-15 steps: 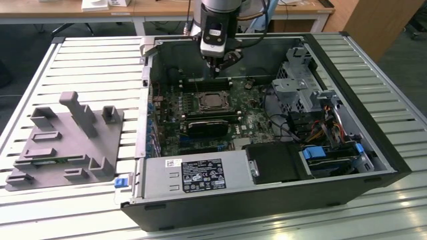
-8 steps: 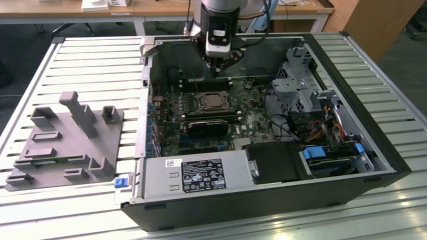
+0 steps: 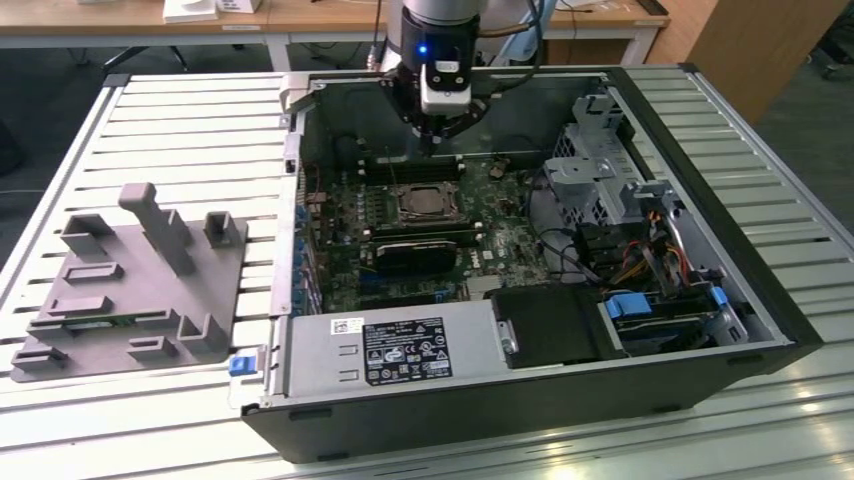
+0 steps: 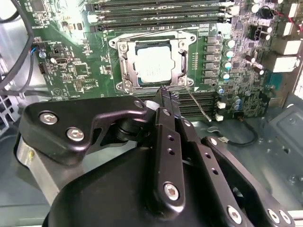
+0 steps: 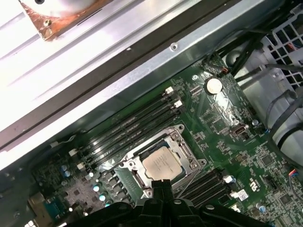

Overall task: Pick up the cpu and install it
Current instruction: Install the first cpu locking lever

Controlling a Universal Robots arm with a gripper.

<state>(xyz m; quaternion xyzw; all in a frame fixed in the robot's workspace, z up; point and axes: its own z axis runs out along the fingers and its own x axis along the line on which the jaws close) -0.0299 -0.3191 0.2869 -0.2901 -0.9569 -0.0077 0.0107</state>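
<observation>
One computer case [image 3: 694,200] lies open on one slatted bench [image 3: 160,130]; inside sit one motherboard [image 3: 347,215], one cpu [image 3: 426,207] in one socket [image 3: 424,190], and one power supply [image 3: 387,350]. One grey fixture [image 3: 134,280] stands at centre left; one gripper [image 3: 430,140] hangs at upper centre.

cpu [image 4: 154,65]: silver-grey, darker rim
board [image 4: 71,71]: green, black slots
gripper [image 4: 165,94]: black, silver screws
case [image 3: 747,190]: dark grey
jig [image 3: 127,285]: plain grey
table [image 3: 174,130]: pale, ribbed slats
</observation>
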